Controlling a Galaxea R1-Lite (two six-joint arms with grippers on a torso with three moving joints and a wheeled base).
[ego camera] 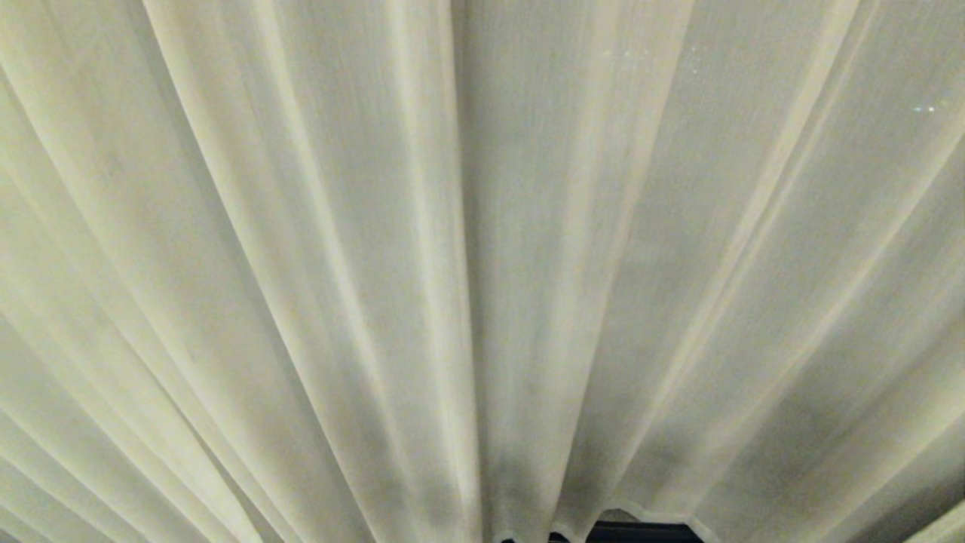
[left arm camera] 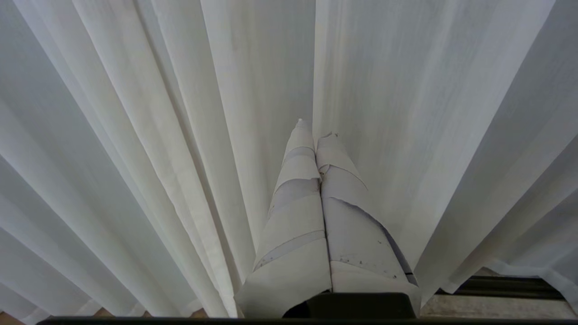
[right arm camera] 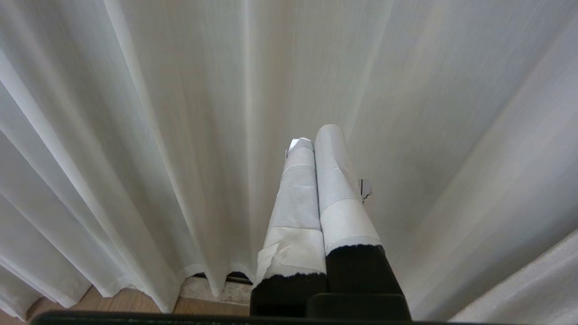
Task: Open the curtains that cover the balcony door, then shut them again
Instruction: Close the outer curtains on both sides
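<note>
Off-white sheer curtains hang in vertical pleats and fill the whole head view, drawn across. The balcony door is hidden behind them. Neither arm shows in the head view. In the left wrist view my left gripper is shut, its tape-wrapped fingers pressed together with nothing between them, pointing at the curtains close in front. In the right wrist view my right gripper is also shut and empty, just short of the curtains.
A dark track peeks out under the curtain hem. A stone sill and wooden floor lie below the hem. A dark rail runs along the floor under the cloth.
</note>
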